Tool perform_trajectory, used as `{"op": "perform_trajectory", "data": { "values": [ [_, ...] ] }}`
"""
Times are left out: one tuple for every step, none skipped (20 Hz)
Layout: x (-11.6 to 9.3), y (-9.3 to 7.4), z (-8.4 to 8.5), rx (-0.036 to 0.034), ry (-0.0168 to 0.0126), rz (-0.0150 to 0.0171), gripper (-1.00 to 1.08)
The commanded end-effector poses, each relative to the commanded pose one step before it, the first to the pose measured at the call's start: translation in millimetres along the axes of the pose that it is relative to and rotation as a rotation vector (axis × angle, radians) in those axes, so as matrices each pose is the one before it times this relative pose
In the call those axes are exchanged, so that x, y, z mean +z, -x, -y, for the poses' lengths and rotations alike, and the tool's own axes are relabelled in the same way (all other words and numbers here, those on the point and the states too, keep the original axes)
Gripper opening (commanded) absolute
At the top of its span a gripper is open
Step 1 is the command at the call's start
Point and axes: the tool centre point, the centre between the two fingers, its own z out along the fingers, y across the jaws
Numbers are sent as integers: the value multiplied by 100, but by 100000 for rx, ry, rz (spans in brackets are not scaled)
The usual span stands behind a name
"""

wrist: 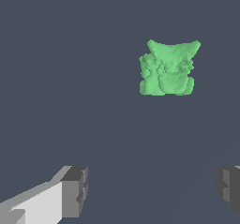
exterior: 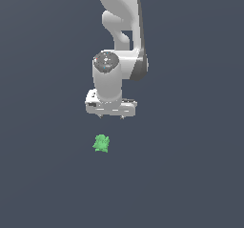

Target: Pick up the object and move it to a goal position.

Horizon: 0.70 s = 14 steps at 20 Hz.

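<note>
The object (exterior: 101, 143) is a small bright green lumpy figurine lying on the dark grey floor, and it also shows in the wrist view (wrist: 167, 69). My white gripper (exterior: 110, 116) hangs above it and slightly toward the exterior view's right, not touching it. Its fingers (wrist: 75, 191) stand wide apart with nothing between them, so the gripper (wrist: 152, 188) is open. The object lies outside the gap between the fingers.
The white arm (exterior: 121, 36) rises from the gripper toward the top of the exterior view. A plain dark grey surface (exterior: 190, 174) surrounds the object on all sides.
</note>
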Motion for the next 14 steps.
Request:
{"op": "perform_trajectory", "data": {
  "values": [
    [0, 0, -1, 0, 0, 0, 100],
    [-20, -2, 57, -113, 19, -34, 100],
    [-60, -4, 171, -339, 55, -103, 100],
    [-98, -7, 277, -550, 89, -168, 100],
    [-137, -8, 384, -763, 125, -234, 100],
    [-179, -5, 495, -980, 163, -302, 100],
    [-173, 1, 469, -926, 157, -285, 100],
    [-134, 8, 357, -702, 121, -214, 100],
    [-93, 14, 241, -470, 84, -141, 100],
    [-53, 17, 133, -253, 47, -72, 100],
    [-7, 12, 1, 0, 0, 0, 100],
    [30, -9, -65, 130, -22, 42, 100],
    [42, -45, -87, 148, -34, 27, 100],
    [41, -86, -72, 91, -33, -12, 100]
  ]
}}
